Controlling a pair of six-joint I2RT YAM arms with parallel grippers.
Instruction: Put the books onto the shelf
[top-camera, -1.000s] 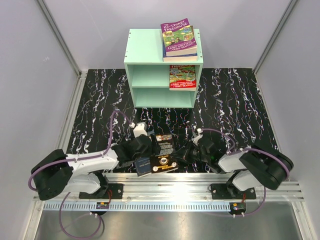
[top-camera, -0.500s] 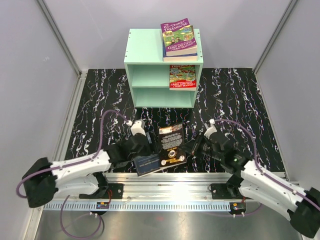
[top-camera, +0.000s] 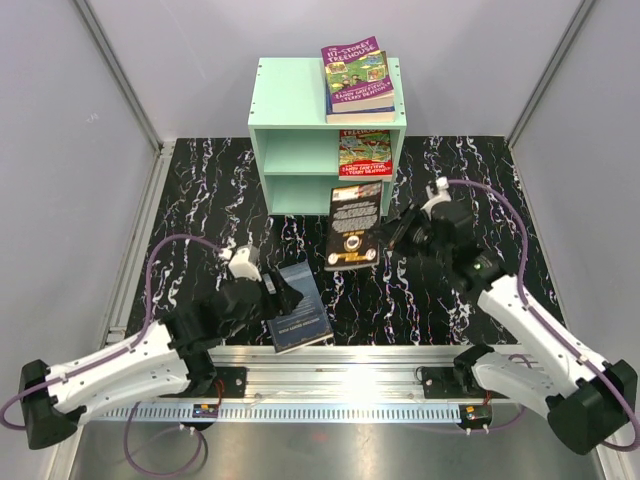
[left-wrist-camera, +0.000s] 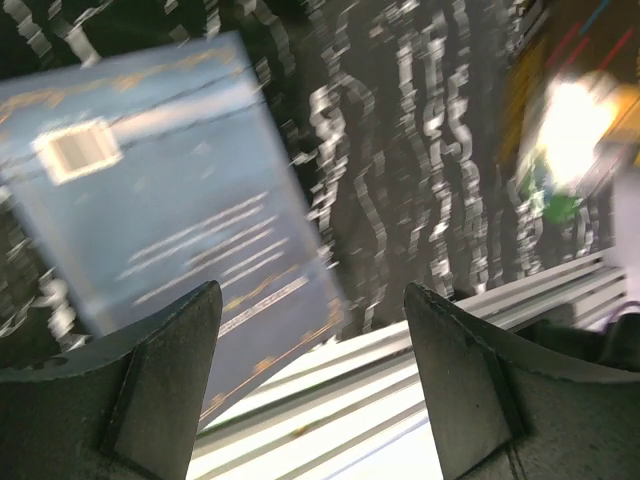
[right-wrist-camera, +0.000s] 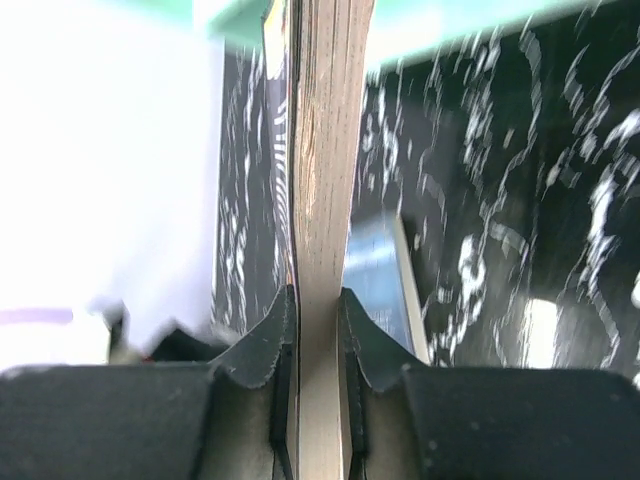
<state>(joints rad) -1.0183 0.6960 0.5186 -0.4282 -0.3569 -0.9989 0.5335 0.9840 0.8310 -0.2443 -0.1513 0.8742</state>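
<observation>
Presently right claw (right-wrist-camera: 316, 300) clenched on black book (top-camera: 355, 222), carrying; next, align with shelf (top-camera: 295, 90) compartment. Left claw (left-wrist-camera: 312, 305) released.

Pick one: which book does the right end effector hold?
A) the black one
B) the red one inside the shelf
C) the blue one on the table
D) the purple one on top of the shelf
A: the right end effector is shut on the edge of the black book, and the wrist view shows the page edge pinched between its jaws.
</observation>
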